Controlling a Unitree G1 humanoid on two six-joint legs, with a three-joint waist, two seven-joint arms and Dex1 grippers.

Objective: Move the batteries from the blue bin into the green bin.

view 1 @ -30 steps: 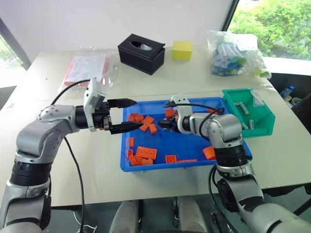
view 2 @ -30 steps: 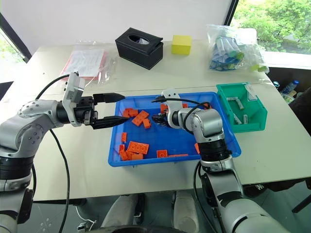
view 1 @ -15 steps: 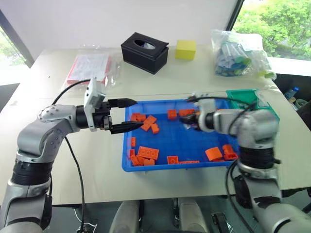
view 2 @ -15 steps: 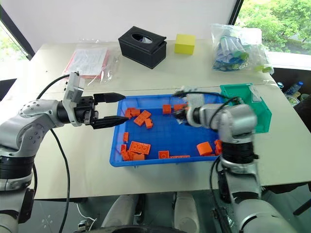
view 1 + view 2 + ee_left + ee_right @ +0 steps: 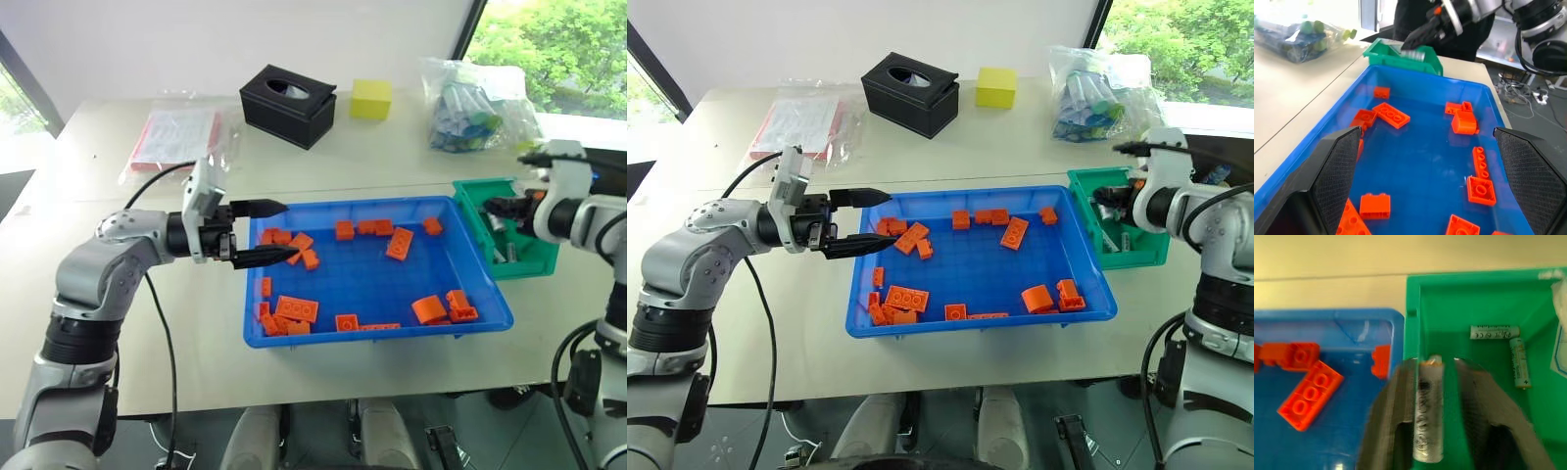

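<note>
Two bins matter: blue bin (image 5: 377, 338) shows orange bricks (image 5: 294, 308) and no cells I can see; green bin (image 5: 1484, 298) has four batteries (image 5: 1494, 332) on its floor. My right gripper (image 5: 1442, 426) hangs above it, a battery (image 5: 1427, 413) between part-spread fingers, whether gripped or dropping unclear. Left gripper (image 5: 274, 233) waits open at the blue bin's edge. Next: clear the fingers, then check the blue bin.

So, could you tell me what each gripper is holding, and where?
The right gripper has a battery lengthwise between its fingers, above the green bin. The left gripper holds nothing.

Green bin (image 5: 519, 220) right of blue bin (image 5: 377, 338)
</note>
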